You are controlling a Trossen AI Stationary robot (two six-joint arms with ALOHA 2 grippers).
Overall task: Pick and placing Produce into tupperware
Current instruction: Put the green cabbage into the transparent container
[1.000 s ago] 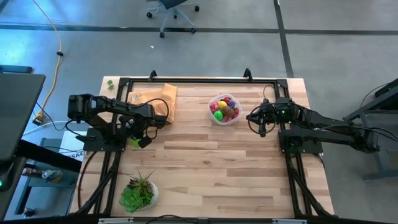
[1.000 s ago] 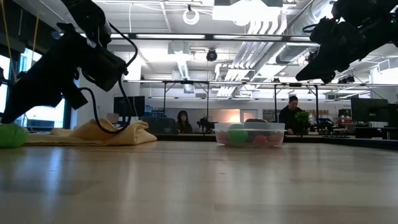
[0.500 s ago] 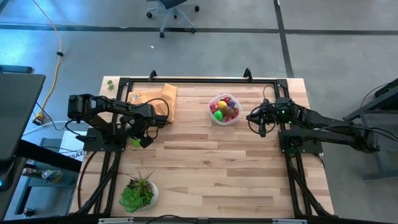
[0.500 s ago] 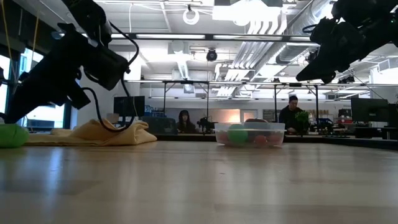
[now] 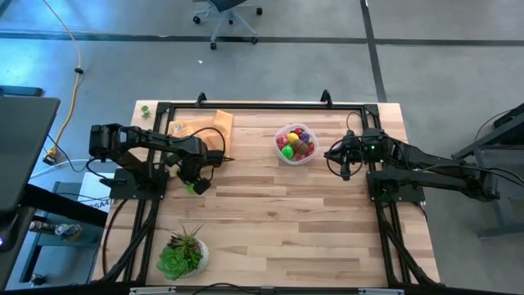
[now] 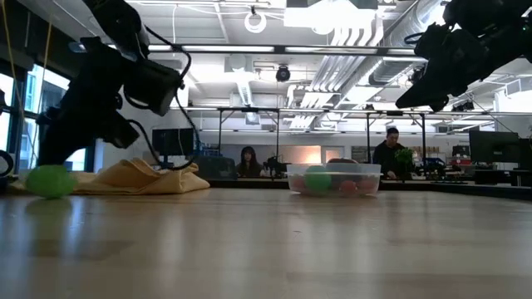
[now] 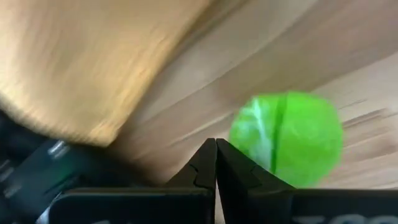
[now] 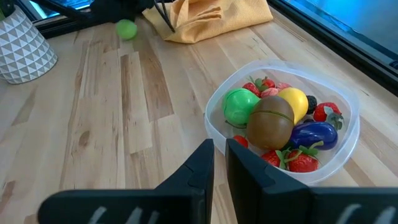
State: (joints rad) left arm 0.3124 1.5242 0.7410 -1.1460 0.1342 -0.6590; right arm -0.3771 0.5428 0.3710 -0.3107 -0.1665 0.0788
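Tan-orange cloth (image 5: 203, 131) at the wooden table's (image 5: 278, 221) far-left corner, potted plant (image 5: 182, 255) near-left

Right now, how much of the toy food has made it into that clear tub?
Most looks packed: the clear plastic tub holds a pile of toy produce, red, yellow, green, purple and brown. Nothing is in hand: the left gripper is shut and empty beside a small green ball-shaped toy lying loose on the wooden table. That piece is left. The right gripper waits by the tub.
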